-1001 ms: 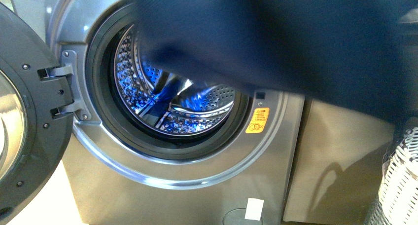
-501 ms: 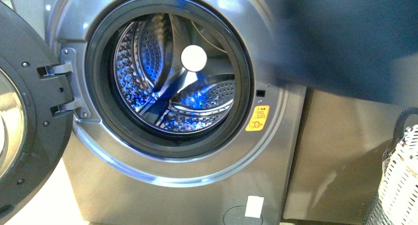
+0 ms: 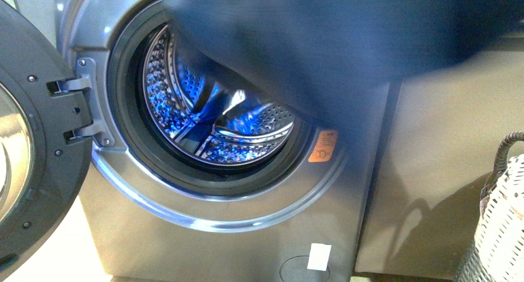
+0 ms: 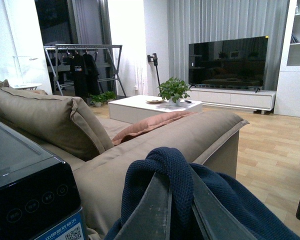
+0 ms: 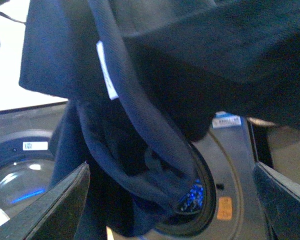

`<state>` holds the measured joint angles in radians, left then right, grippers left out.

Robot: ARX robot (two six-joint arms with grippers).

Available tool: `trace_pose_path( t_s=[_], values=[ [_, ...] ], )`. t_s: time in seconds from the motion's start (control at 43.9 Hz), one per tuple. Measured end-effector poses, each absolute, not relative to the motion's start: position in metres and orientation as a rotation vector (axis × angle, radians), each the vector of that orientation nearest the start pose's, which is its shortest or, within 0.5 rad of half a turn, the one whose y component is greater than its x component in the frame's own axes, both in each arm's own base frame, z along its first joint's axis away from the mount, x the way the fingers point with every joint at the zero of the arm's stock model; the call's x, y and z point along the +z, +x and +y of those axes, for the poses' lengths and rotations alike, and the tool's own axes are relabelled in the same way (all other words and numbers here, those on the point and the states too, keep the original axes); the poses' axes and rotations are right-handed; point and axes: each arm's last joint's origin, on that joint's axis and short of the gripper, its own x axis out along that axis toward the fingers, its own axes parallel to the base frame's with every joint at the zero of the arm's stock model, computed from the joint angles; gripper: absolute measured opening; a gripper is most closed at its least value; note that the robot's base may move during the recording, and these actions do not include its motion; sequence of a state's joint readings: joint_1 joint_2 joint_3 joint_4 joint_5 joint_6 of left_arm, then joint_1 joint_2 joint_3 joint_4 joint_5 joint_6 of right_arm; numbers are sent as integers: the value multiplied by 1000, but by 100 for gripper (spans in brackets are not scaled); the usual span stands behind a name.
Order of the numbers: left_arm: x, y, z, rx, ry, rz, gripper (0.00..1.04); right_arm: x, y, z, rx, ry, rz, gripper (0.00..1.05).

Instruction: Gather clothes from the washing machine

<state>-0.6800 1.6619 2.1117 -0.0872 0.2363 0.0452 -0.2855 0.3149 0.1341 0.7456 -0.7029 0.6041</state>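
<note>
The left gripper has its two grey fingers pressed together on a bunched fold of the clothes, and the navy knit wells up over their tips and spills down both sides, so the hold looks firm. The right gripper has its fingers spread wide and clamps nothing; the garment hangs in the space ahead of them with its white label turned to that camera, and whether the cloth brushes either finger I cannot tell

Beyond the fingers, the front view shows the fabric as a dark blur across the top, hanging in front of the upper part of the washing machine and its porthole. What can be seen of the drum is bare perforated steel, and the door stands swung open to the left. In the right wrist view the lowest folds hang in front of the mouth; whether any cloth trails inside I cannot say

So the pull-out looks mostly done: the garment is up and carried by the left arm alone. What is left, I judge, is to clear the opening and bring the load to the woven basket at the right edge, which stands well apart from the cloth
</note>
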Motion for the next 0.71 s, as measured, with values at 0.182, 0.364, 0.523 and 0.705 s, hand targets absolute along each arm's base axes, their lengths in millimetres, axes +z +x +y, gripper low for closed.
trace_pose_path(
  t_s=[0.182, 0.364, 0.523, 0.705],
  values=[
    [561, 251, -212, -898, -41, -387, 4, 291, 99, -5, 595, 267, -408, 97],
    [561, 251, -212, -897, -41, -387, 4, 324, 106, 10, 652, 204, -456, 97],
    [561, 251, -212, -897, -41, -387, 4, 351, 127, 18, 657, 147, -508, 97],
    [561, 251, -212, -896, -41, -386, 4, 372, 161, 21, 612, 103, -529, 97]
  ],
)
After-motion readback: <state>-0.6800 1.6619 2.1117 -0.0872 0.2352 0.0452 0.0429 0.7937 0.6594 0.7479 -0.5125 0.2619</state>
